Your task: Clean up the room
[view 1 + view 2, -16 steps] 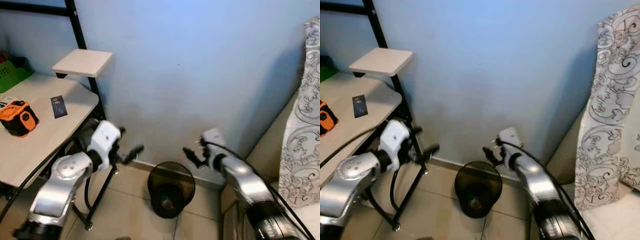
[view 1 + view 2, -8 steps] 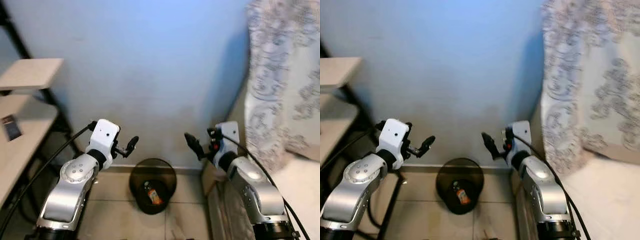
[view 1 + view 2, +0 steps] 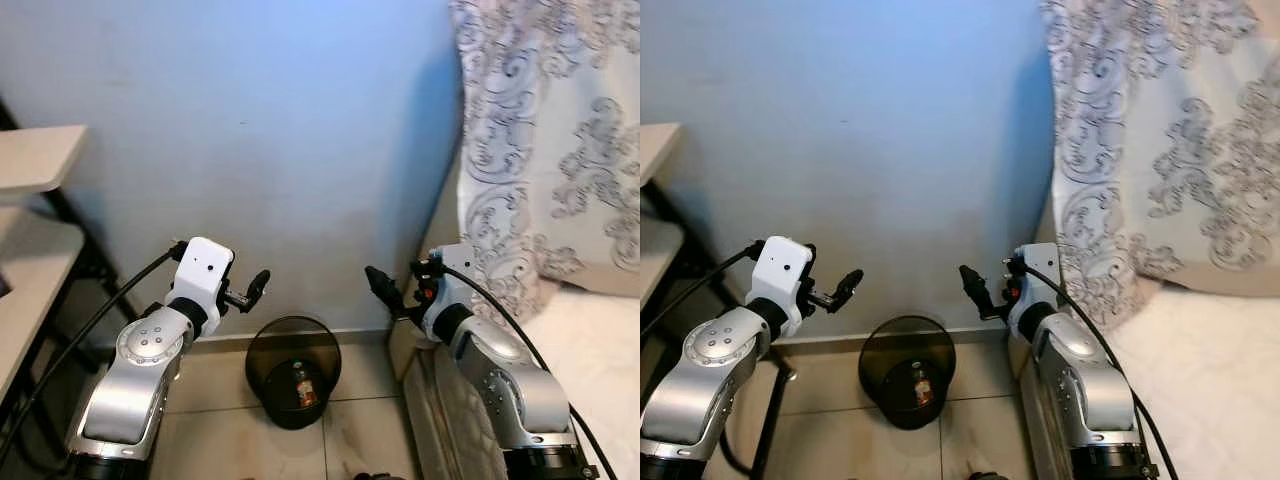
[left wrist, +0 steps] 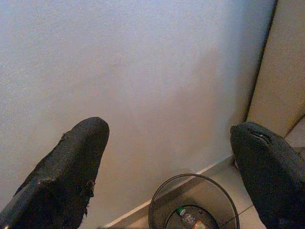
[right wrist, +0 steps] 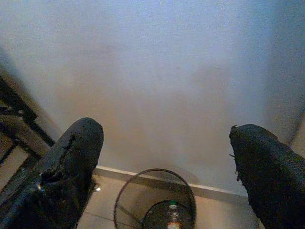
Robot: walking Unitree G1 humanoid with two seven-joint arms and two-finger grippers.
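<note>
Dark plastic bin (image 3: 293,372), a bottle (image 3: 301,385) already dropped inside, is seen at lower centre against the wall; left gripper (image 3: 255,287) and right gripper (image 3: 380,290) are held spread wide, empty, with further tidying presumably left.

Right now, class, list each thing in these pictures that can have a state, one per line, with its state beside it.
Left gripper: open, empty, raised toward the wall.
Right gripper: open, empty, raised toward the wall.
Waste bin: upright on the floor tiles by the wall, no lid, partly filled.
Bottle: lying inside the waste bin.
Curtain: hanging, drawn down to the bed.
</note>
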